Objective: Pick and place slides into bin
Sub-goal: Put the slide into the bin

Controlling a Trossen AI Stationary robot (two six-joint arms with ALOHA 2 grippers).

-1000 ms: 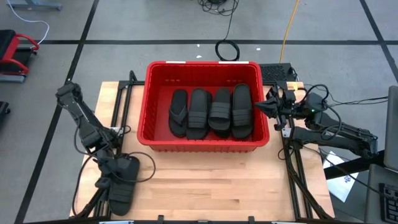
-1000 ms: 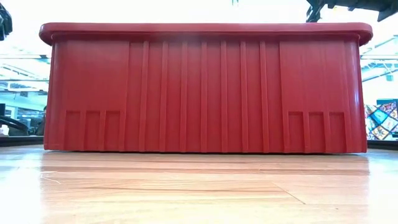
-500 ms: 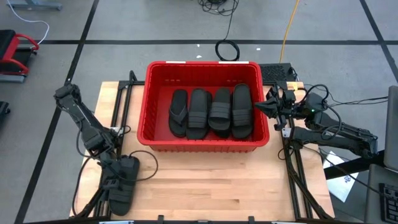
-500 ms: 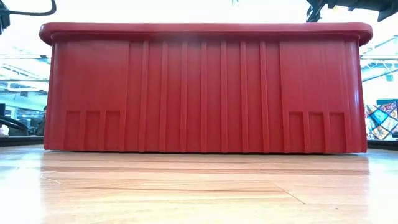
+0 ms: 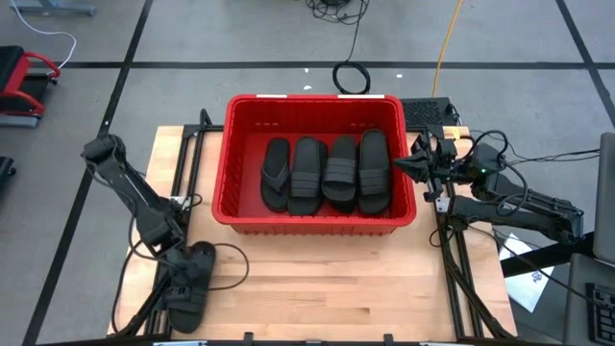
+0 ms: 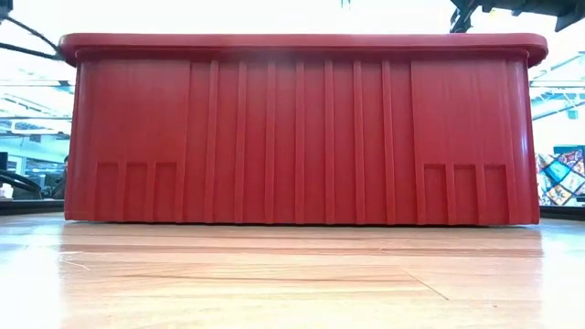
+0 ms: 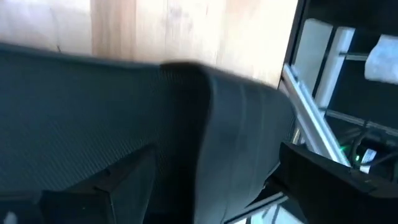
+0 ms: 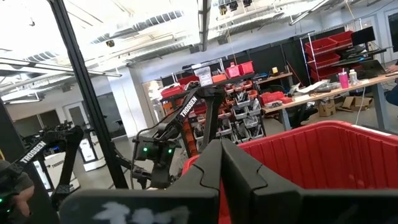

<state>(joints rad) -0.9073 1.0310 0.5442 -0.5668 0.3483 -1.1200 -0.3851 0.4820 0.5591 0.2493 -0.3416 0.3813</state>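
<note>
Red bin sits mid-table, four black slides abreast inside. Another slide lies at the table's front-left corner, left end effector right over it, arm bent down low; fingers apart either side of the slide's edge. Right end effector hovers at the bin's right rim, fingers together, arm folded.

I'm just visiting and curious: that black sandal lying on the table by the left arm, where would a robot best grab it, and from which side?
Probably across its width, coming from above. The slide lies flat near the table's front left corner, so its two long edges are free to pinch. The left gripper already sits over it, fingers straddling the sole. The right gripper waits beside the bin.
</note>
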